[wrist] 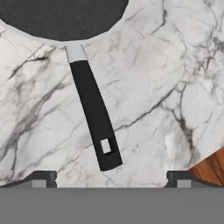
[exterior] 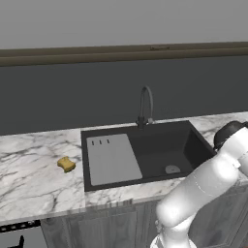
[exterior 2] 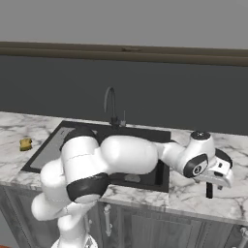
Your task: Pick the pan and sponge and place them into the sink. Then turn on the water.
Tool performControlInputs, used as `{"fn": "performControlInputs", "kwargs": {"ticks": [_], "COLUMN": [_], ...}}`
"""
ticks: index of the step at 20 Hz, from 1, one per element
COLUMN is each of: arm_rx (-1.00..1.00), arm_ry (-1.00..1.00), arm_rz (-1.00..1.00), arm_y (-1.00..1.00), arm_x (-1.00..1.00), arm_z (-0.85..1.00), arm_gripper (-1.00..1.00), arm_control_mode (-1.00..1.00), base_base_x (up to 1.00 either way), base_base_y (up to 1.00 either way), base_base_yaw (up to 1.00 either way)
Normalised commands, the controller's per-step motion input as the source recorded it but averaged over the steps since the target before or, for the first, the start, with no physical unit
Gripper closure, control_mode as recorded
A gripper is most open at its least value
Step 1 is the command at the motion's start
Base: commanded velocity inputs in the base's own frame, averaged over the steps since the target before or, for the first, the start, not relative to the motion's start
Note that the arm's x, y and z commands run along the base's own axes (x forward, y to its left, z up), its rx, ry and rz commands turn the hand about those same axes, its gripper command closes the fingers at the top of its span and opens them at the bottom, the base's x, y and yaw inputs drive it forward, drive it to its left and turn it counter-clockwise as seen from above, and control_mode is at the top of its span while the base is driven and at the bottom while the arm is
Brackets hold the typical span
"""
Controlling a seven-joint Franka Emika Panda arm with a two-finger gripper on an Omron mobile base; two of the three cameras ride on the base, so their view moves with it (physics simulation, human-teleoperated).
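**Over the marble surface, an open hand hangs above the pan's handle**

At the right end of the kitchen surface (exterior 2: pixel 193 198), the white arm reaches across the front of the sink (exterior: pixel 189 145) and holds its hand (exterior 2: pixel 213 186) low over the veined marble, at the lower right of the right base frame. The hand's two dark tips stand wide apart and grip nothing. Seen from the hand's own camera, the pan (wrist: pixel 61 19) fills the upper left of the frame: a round black dish with a thin pale rim, lying flat on the marble. Its black handle (wrist: pixel 94 113) runs down toward the lower middle of that frame and ends between the two tips, apart from both. A wedge of brown wood (wrist: pixel 212 168) shows at the lower right edge.

In the left base frame, the sponge (exterior: pixel 66 163), a small yellow block, sits on the marble at middle left, just beside the sink's left rim and well apart from the arm. The black basin holds a grey drainboard (exterior: pixel 112 159) in its left half. The dark arched faucet (exterior: pixel 146 107) stands at the basin's back edge, above centre.
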Motion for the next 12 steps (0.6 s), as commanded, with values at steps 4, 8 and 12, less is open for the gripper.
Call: {"fn": "performControlInputs", "kwargs": {"ticks": [4,8,12], "arm_rx": [0.00,0.01,0.01], "arm_ry": [0.00,0.00,0.00], "arm_rz": [0.03,0.03,0.03], "arm_y": [-0.13,-0.17,-0.08], "arm_x": [0.23,0.22,0.05], "arm_z": [-0.37,-0.27,-0.32], "arm_gripper": [-1.00,-1.00,-1.00], "arm_control_mode": [-1.00,-1.00,-1.00], "base_base_x": [0.00,0.00,0.00], "base_base_y": [0.00,0.00,0.00], "base_base_yaw": [0.00,0.00,0.00]}}
